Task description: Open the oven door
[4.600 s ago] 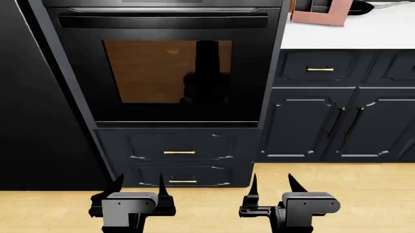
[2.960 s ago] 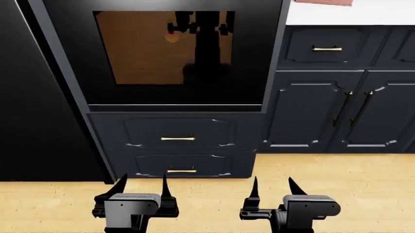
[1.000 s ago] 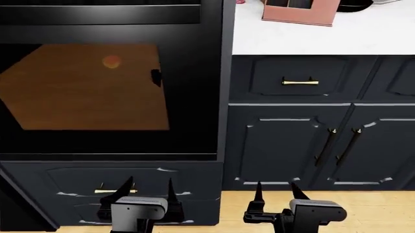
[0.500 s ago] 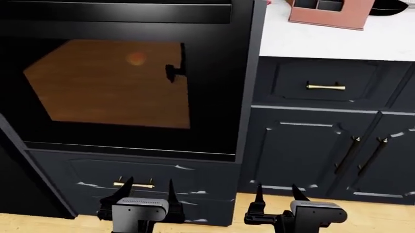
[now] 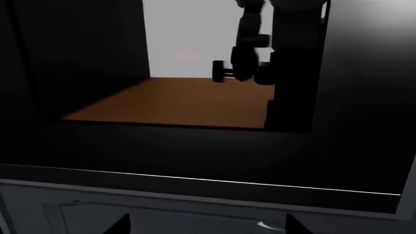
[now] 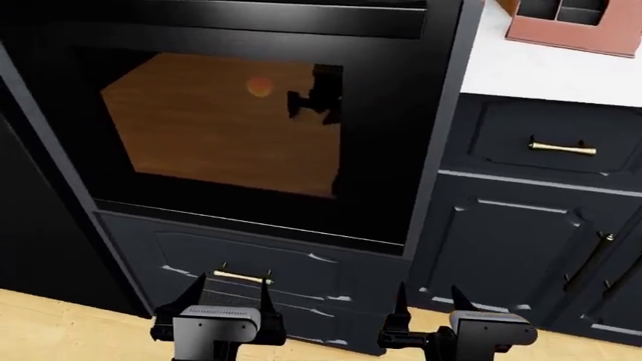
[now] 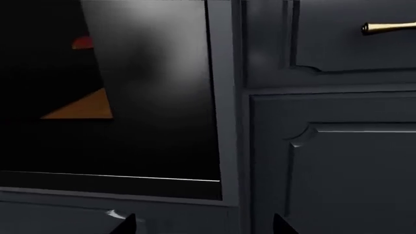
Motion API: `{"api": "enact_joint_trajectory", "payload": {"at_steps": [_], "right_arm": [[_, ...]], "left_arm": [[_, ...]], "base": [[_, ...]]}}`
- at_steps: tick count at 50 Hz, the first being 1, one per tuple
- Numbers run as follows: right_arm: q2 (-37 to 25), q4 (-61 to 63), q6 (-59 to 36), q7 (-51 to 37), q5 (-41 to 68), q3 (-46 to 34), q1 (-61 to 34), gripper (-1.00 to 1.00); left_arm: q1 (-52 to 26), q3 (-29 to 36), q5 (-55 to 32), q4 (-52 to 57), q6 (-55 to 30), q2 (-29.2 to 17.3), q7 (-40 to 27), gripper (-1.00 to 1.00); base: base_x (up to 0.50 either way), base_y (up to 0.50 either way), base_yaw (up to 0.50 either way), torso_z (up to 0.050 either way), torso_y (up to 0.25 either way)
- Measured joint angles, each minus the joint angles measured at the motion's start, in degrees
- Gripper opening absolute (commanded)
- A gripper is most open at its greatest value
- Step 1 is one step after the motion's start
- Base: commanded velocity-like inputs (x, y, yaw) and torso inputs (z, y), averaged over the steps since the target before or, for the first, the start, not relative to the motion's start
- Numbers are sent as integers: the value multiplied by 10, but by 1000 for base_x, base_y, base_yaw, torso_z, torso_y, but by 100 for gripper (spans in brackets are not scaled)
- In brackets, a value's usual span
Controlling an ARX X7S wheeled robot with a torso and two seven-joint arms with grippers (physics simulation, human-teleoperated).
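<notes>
Left gripper (image 6: 225,295) and right gripper (image 6: 425,301) both spread wide, empty, low at 6 o'clock in the head view, well below any grip point. Oven door (image 6: 392,143) at 11–12 o'clock above them, shut. Looks glossy black, amber-brown window (image 6: 201,124), wide black bar handle (image 6: 301,19) along the top edge at 12. Likely heavy, rigid, bottom-hinged; glass fragile, gloss slippery. Best hold: wrap the bar mid-span, pull out and down. Drawer (image 6: 251,278) just under the door; not the target.
</notes>
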State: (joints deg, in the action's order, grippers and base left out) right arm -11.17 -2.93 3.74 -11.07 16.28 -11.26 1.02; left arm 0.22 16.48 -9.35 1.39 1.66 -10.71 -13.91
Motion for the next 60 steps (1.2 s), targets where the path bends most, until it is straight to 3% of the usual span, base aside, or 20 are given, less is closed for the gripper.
{"api": "enact_joint_trajectory", "payload": {"at_steps": [44, 60], "right_arm": [[-10, -2, 7, -9, 7, -11, 2, 100], [-12, -2, 6, -10, 12, -15, 3, 100]], "left_arm": [[-1, 12, -7, 5, 2, -10, -15, 100], [-2, 15, -9, 4, 4, -13, -21, 100]], "base": [[0, 0, 326, 0, 0], [76, -192, 0, 0, 0]]}}
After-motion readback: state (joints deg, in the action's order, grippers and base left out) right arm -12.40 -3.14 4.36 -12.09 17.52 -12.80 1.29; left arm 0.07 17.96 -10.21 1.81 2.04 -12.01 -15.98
